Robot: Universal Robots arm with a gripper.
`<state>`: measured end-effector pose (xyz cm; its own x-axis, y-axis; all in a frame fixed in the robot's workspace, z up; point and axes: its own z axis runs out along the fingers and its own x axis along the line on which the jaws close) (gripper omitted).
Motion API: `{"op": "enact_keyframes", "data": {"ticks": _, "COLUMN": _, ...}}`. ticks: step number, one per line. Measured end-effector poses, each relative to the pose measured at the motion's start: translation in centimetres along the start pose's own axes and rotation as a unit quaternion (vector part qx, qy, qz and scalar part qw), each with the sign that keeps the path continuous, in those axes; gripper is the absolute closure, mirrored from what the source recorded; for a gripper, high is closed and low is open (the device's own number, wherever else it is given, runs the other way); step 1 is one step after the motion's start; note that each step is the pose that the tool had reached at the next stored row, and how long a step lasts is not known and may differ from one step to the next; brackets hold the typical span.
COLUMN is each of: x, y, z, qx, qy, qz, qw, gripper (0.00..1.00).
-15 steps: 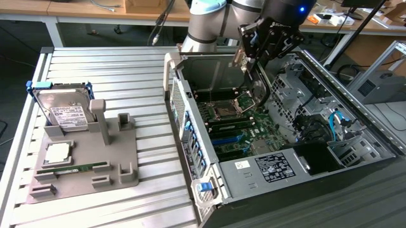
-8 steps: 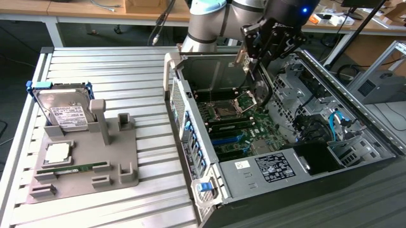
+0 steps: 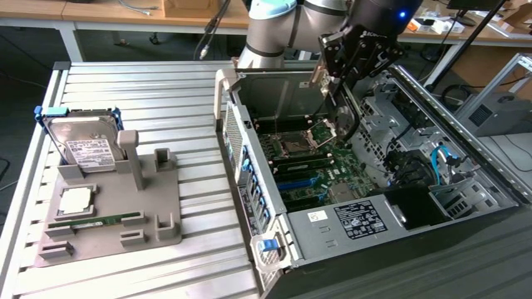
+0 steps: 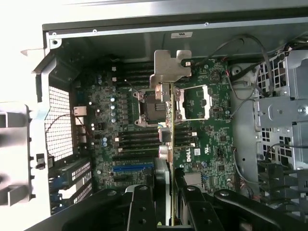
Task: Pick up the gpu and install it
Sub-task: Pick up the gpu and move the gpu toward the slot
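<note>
1. One arm, end effector [image 3: 336, 84] [image 4: 169, 204]: fingers narrowed onto the gpu [image 3: 342, 118] [image 4: 172, 122], clamping its thin edge.
2. Position of gpu: held upright inside the open PC case [image 3: 374, 218], over the mobo [image 4: 207, 144]. Wrist view shows it edge-on, w/ silver bracket [image 4: 171, 67] at the end away from the fingers and the card crossing the CPU socket [image 4: 154, 108].
3. Contact btw. card & mobo: cannot tell.
4. Ext. view's left: grey holder [image 3: 116, 233] on slatted surface [image 3: 166, 93], well apart from the case. It carries the HDD [image 3: 83, 146] standing upright & the RAM stick [image 3: 99, 221] standing on its long edge.
</note>
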<state>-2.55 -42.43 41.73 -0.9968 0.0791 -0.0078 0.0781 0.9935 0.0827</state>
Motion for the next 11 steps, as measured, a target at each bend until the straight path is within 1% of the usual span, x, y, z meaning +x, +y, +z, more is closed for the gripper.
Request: {"op": "enact_keyframes", "data": {"ticks": 11, "x": -0.58, "y": 0.03, "z": 0.15, "qx": 0.0000, "qy": 0.0000, "qz": 0.000, "qw": 1.0000, "gripper": 0.73}}
